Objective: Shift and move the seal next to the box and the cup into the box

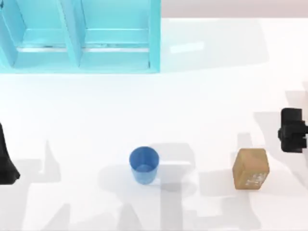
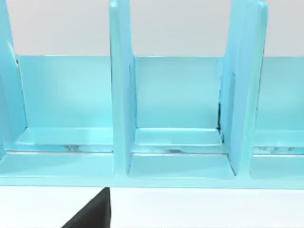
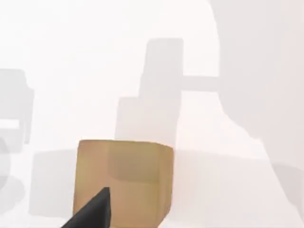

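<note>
- Top view: nothing of the task done yet, by the look of it. Blue cup upright on the white table, near the front centre, well apart from the turquoise box at the back left. Tan seal to the right front, also far from the box, untouched. Both moves left to make.
- Top view, arms: right gripper at the right edge, just behind and beside the seal, apart from it; cut off by the frame, grip state impossible to tell. Left gripper at the left edge, parked, mostly out of frame; state likewise unreadable.
- Left wrist view: box compartments and dividers, all bare inside; box ends cut off. One dark fingertip at the bottom edge, no more.
- Right wrist view: seal close ahead, lower part cut off, white marks not discernible. Single dark fingertip in front of it; contact uncertain.
</note>
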Robot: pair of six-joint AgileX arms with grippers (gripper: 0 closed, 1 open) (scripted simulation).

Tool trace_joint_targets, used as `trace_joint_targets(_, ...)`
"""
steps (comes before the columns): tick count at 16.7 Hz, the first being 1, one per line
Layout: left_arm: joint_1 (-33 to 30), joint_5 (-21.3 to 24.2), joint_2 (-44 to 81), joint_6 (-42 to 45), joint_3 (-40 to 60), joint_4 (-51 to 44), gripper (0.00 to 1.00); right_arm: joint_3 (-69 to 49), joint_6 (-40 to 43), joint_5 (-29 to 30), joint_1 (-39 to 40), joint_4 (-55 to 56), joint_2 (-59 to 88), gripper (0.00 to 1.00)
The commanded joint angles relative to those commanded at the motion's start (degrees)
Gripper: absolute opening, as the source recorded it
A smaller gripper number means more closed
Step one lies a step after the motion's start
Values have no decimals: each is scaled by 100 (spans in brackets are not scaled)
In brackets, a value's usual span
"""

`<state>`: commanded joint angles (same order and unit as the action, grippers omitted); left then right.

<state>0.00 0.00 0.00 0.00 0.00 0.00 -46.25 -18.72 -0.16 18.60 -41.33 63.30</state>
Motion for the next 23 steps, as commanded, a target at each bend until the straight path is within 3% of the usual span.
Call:
trace_joint_targets(6,0,0,0,0,0,0,100,-1948,-803,-1,762,-1715,2600,100)
trace_joint_targets(11,0,0,0,0,0,0,100,-2763,-1120,-11,1060,-2337,3567,100)
trace_joint_targets(18,0,0,0,0,0,0,100,-2683,-1113,-12,1047,-2243,3605,100)
trace_joint_targets(23,0,0,0,0,0,0,100,-1977,-1137,-10,1071,-1083,3977,100)
